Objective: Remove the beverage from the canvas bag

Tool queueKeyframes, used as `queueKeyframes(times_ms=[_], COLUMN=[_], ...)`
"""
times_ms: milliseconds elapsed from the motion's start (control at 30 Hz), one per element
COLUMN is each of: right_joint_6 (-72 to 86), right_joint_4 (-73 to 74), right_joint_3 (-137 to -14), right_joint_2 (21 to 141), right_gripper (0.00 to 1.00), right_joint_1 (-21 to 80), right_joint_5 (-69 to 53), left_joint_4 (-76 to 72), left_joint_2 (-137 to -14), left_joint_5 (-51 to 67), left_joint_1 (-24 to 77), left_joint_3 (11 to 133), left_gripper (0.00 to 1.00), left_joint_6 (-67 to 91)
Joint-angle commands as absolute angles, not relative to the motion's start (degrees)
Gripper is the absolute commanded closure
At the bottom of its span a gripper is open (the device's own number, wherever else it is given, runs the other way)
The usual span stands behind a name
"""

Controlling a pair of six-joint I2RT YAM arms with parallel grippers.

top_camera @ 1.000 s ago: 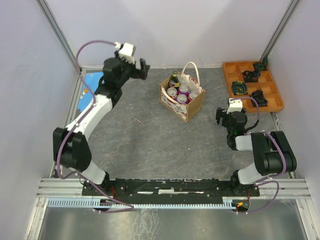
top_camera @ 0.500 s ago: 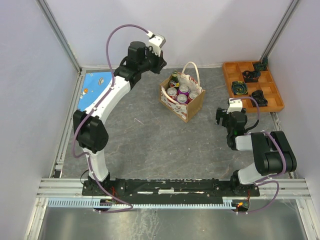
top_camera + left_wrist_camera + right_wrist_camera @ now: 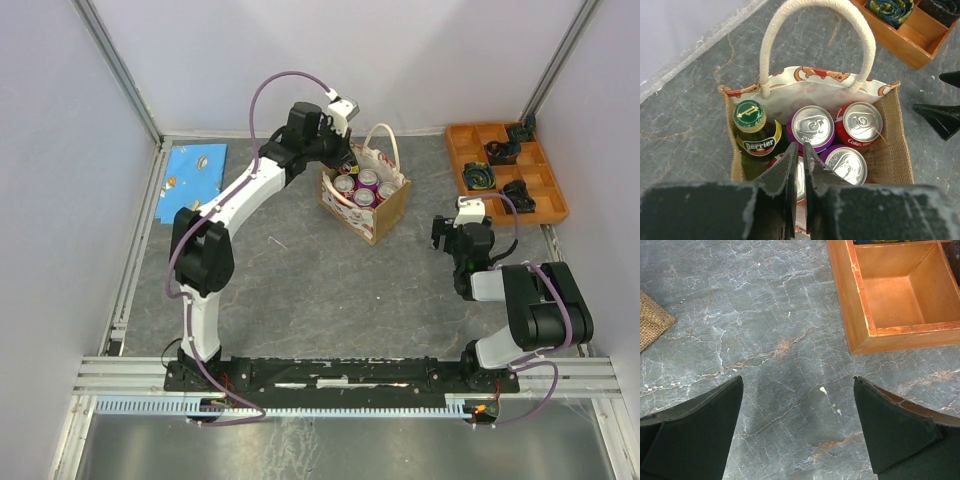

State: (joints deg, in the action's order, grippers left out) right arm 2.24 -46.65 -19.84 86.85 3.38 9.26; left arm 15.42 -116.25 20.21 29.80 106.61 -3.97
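Reaching in: left hand (image 3: 798,152) poised above the canvas bag (image 3: 897,140)
Clenched on nothing; Perrier bottle (image 3: 756,137) and cans (image 3: 812,125) sit inside, bag on the counter (image 3: 700,100). Next, it likely must spread and descend.

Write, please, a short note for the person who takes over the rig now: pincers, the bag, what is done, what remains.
Left pincer: shut, empty, above the canvas bag's opening.
Right pincer: open, empty, above the table near the orange tray.
The bag stands upright, holding a green Perrier bottle and several cans.
Done: no drink is out yet.
Left: open the left pincer, grasp one drink, lift it out.
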Motion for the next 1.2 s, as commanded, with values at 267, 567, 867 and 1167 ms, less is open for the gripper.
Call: queueKeyframes(times_ms=[267, 567, 867, 1167], right_joint_6=[2.24, 2.2, 2.2, 2.2], right_joint_4=[-48.67, -48.69, -48.69, -48.69], right_joint_3=[-21.44, -21.42, -21.45, -21.44], right_joint_2=[86.7, 86.73, 86.71, 86.7], right_gripper=[0.01, 0.01, 0.01, 0.01], right_joint_1=[3.41, 3.33, 3.3, 3.36], right_joint_5=[9.34, 9.32, 9.36, 9.4], left_joint_4=[20.62, 26.88, 30.42, 32.7], left_joint_2=[-121.91, -122.38, -122.93, -125.09], left_joint_5=[20.43, 12.08, 6.42, 5.14], left_joint_1=[34.73, 37.63, 39.46, 39.51], left_joint_3=[112.18, 112.01, 112.47, 115.4], left_gripper=[0.64, 0.54, 0.02, 0.01], left_joint_6=[-10.25, -14.65, -15.79, -16.93])
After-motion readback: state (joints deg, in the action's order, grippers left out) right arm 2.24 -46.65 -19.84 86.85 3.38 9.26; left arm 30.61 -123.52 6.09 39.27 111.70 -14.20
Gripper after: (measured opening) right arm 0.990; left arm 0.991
